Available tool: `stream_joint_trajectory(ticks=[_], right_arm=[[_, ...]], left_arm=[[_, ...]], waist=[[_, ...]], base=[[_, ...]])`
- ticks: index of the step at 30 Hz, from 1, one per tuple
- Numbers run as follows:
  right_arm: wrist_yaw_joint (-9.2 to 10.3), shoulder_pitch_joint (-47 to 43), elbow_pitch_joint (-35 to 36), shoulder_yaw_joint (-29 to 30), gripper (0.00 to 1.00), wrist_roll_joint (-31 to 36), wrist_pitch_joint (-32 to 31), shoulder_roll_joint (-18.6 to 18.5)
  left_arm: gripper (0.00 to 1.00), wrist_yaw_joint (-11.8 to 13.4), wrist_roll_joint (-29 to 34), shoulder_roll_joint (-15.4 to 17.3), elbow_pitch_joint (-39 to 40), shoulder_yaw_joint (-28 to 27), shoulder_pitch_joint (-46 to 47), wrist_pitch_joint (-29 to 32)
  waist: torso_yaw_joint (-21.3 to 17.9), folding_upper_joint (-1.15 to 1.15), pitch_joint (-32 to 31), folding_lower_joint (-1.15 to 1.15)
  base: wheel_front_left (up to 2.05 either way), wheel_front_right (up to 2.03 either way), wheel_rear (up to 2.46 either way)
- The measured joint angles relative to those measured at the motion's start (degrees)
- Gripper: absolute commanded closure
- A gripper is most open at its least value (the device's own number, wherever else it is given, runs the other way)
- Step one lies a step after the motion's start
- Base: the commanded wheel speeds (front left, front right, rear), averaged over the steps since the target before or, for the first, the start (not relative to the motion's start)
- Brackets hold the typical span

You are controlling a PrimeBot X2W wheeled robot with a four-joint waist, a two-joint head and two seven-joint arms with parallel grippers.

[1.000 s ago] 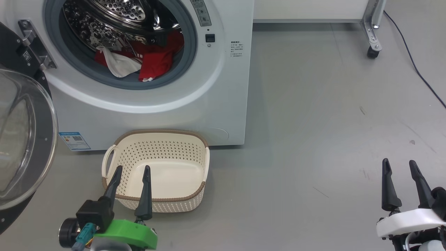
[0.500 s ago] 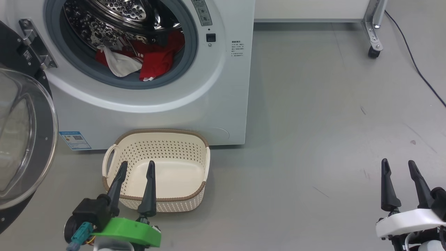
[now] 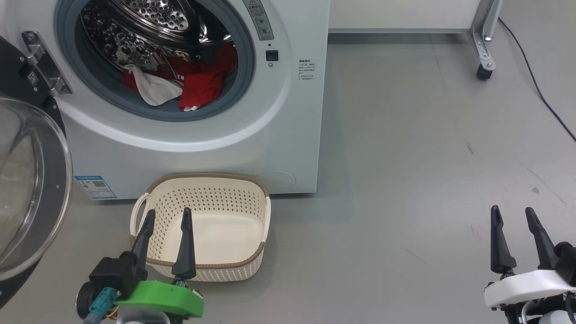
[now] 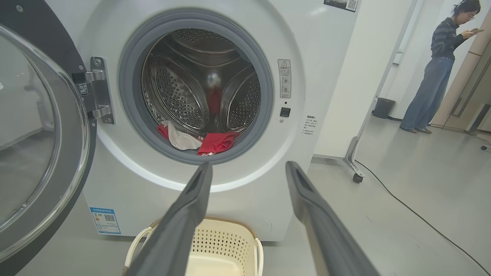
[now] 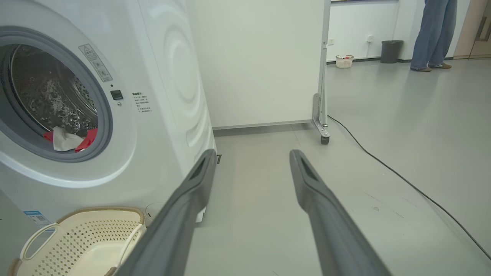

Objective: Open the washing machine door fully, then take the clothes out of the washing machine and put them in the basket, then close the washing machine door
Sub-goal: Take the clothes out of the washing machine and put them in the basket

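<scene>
The white washing machine [image 3: 288, 112] stands with its door [image 3: 27, 189] swung wide open at the left, glass bowl facing out. The clothes [image 3: 198, 83], a red garment and a red-and-white one [image 3: 155, 90], lie at the drum's front lip. The cream basket [image 3: 211, 264] sits empty on the floor in front of the machine. My left gripper [image 3: 168, 211] hangs open over the basket's near left part, nothing between its fingers. In the left wrist view it [image 4: 248, 165] points at the clothes [image 4: 215, 142]. My right gripper [image 3: 512, 209] is open, far right over bare floor.
A wheeled metal frame leg [image 3: 483, 67] and a black cable [image 3: 540, 90] lie on the grey floor at the back right. A person [image 4: 437, 69] stands far off by a doorway. A small bin [image 5: 391, 51] stands by the far wall.
The head view has shifted slightly, so the scene sits a little lower. My left gripper swayed right over the basket and came back left. The right gripper has also moved.
</scene>
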State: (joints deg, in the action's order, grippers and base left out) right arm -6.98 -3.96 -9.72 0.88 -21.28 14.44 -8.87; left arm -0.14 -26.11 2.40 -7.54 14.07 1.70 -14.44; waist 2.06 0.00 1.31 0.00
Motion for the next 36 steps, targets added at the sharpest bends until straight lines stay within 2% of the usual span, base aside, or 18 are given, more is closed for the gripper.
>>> stream_joint_trajectory(ticks=[9, 14, 36], right_arm=[[-0.01, 0.0, 0.0, 0.0, 0.0, 0.2, 0.0, 0.0], [-0.01, 0.0, 0.0, -0.1, 0.0, 0.2, 0.0, 0.0], [-0.01, 0.0, 0.0, -0.3, 0.0, 0.2, 0.0, 0.0]], left_arm=[[0.0, 0.1, 0.1, 0.0, -0.2, -0.6, -0.6, 0.0], [0.0, 1.9, 2.7, 0.0, -0.7, -1.3, -0.6, 0.0], [0.0, 2.5, 2.7, 0.0, -0.7, -0.5, -0.6, 0.0]], waist=[[0.4, 0.0, 0.2, 0.0], [0.8, 0.0, 0.5, 0.0], [1.1, 0.0, 1.2, 0.0]], base=[[0.97, -0.97, 0.0], [1.18, -1.18, 0.0], [0.65, -0.65, 0.0]])
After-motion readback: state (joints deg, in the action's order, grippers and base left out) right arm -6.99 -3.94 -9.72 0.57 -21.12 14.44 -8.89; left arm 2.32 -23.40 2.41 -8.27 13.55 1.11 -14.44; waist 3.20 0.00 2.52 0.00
